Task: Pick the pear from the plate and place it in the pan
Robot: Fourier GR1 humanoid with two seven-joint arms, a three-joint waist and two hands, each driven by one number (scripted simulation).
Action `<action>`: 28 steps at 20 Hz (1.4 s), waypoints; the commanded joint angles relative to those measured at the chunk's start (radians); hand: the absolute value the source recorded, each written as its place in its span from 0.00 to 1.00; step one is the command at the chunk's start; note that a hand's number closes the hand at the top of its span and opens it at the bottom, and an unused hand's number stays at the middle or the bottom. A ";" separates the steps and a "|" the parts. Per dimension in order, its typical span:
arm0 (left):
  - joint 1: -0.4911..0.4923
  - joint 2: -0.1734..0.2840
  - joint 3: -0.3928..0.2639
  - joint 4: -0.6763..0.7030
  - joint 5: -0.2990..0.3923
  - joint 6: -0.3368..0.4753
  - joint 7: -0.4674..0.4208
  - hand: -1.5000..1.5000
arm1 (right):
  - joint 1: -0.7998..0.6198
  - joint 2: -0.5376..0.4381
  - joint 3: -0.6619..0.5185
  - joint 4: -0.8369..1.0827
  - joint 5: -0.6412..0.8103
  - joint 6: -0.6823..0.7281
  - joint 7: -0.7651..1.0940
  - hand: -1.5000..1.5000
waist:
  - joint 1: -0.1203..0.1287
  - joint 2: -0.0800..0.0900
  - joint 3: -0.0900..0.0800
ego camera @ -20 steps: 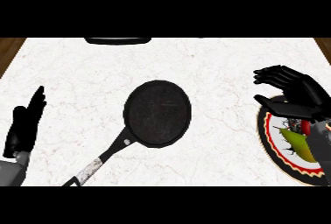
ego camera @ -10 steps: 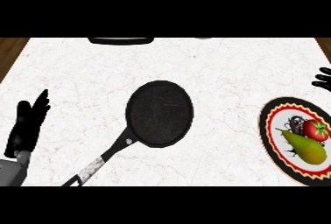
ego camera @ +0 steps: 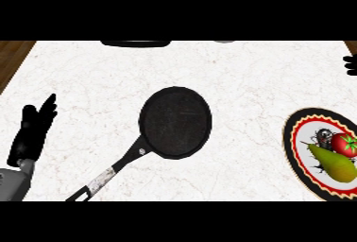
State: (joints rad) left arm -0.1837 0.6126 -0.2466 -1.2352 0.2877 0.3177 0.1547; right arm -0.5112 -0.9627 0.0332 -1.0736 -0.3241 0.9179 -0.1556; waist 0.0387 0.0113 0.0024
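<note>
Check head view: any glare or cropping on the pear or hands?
Head view: light even, no glare; pear fully visible beside the tomato; plate cut by the right edge; right hand mostly out of frame; left hand unobstructed; pan matte.

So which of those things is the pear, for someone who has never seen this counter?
Start at the black pan in the middle of the counter, then look right to the plate with the red and black rim at the edge. The pear is the long yellow-green fruit lying on it, beside a round red tomato.
</note>
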 commanded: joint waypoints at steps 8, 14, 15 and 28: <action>0.005 -0.025 0.023 0.036 -0.008 -0.020 -0.024 0.50 | -0.087 -0.042 0.245 -0.149 0.443 0.058 -0.165 0.00 | -0.004 -0.001 -0.001; -0.006 -0.039 0.025 0.030 -0.050 0.003 0.005 0.50 | -0.009 -0.021 0.374 -0.187 0.621 -0.052 -0.280 0.00 | -0.024 -0.006 -0.001; -0.010 -0.016 0.054 0.055 -0.038 -0.020 0.000 0.50 | 0.003 -0.067 0.375 -0.150 0.648 -0.049 -0.356 0.00 | -0.025 -0.006 -0.001; 0.008 -0.057 0.099 -0.016 -0.091 -0.042 0.051 0.50 | -0.033 0.041 0.451 0.016 0.882 -0.224 -0.446 0.00 | -0.024 -0.008 -0.002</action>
State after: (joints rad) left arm -0.1450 0.5684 -0.1585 -1.2517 0.2159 0.2820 0.1803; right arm -0.4884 -0.9622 0.4689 -1.1365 0.4890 0.6318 -0.5113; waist 0.0119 0.0025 0.0007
